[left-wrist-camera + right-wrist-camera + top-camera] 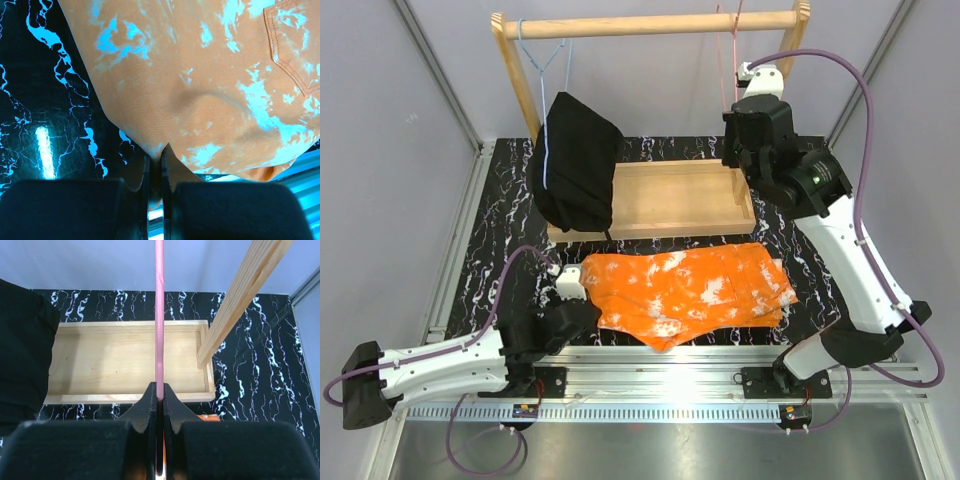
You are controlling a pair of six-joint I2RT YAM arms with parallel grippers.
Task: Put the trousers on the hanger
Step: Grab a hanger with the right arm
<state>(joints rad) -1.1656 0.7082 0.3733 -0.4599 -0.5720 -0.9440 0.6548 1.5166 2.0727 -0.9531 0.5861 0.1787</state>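
Note:
The orange trousers (690,285) with white blotches lie flat on the black marbled table in front of the wooden tray. My left gripper (588,298) is at their left end, shut on a pinch of the orange cloth (200,75), which bunches between the fingertips of the left gripper (160,157). The pink wire hanger (731,60) hangs from the right end of the wooden rail. Up beside the rack's right post, my right gripper (735,125) is shut on the hanger's thin pink wire (159,315), which runs straight up from the tips of the right gripper (159,392).
A wooden rack (650,24) spans the back, its base a shallow wooden tray (670,195). A black garment (575,165) hangs from a light-blue wire hanger (542,50) on the rail's left. The rack's right post (240,300) slants close beside the pink wire.

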